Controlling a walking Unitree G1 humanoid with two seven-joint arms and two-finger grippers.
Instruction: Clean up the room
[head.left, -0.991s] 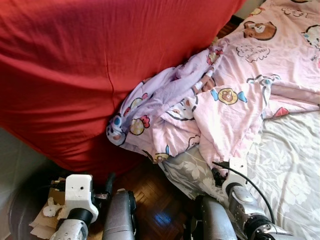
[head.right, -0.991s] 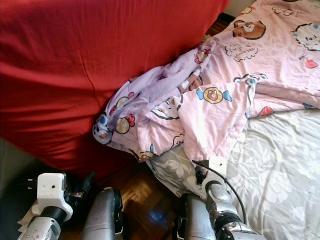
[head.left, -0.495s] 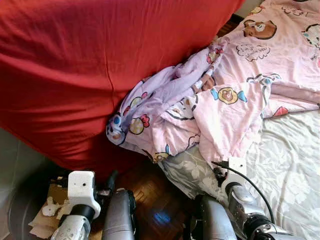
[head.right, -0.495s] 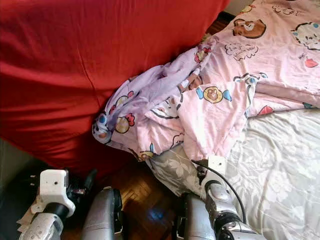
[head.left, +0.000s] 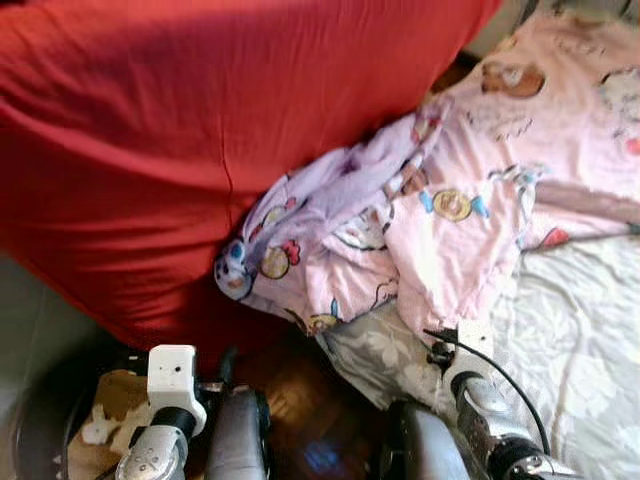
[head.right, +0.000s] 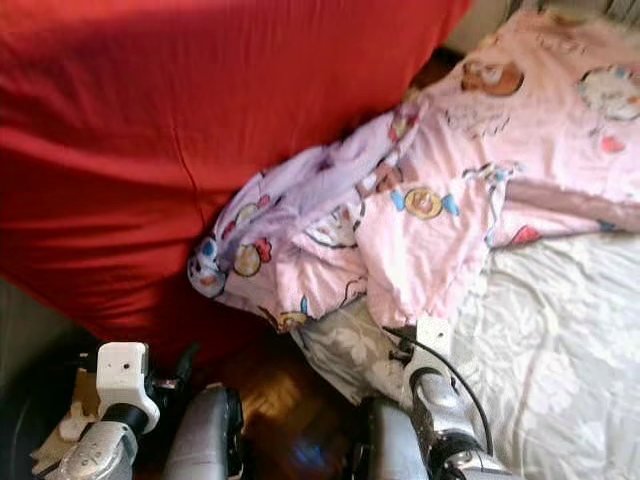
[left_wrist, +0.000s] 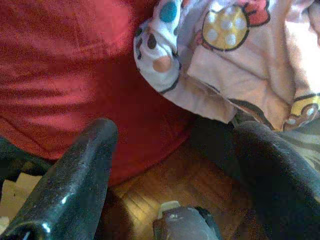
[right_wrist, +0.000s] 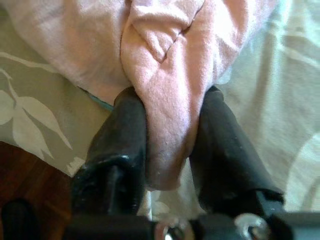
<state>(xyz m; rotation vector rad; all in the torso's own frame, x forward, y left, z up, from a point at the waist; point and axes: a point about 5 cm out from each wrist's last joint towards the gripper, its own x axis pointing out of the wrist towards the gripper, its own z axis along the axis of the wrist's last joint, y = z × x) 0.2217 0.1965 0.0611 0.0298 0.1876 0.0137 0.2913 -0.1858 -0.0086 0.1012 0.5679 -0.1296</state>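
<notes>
Pink cartoon-print blanket (head.left: 450, 200) spreads from the upper right of the left eye view toward the centre, its bunched end lying against a red cover (head.left: 200, 130) and hanging over the floral bed sheet (head.left: 570, 330). Wooden floor (head.left: 290, 380) shows at lower centre. In the left wrist view, the left gripper (left_wrist: 175, 170) has its fingers apart above the floor, holding nothing. In the right wrist view, the right gripper (right_wrist: 170, 140) is clamped on a fold of the blanket.

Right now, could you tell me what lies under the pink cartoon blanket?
Under the pink cartoon blanket a grey leaf-print sheet shows at the bed's edge; the rest beneath is covered. The right pincer grips a fold of the blanket.
</notes>
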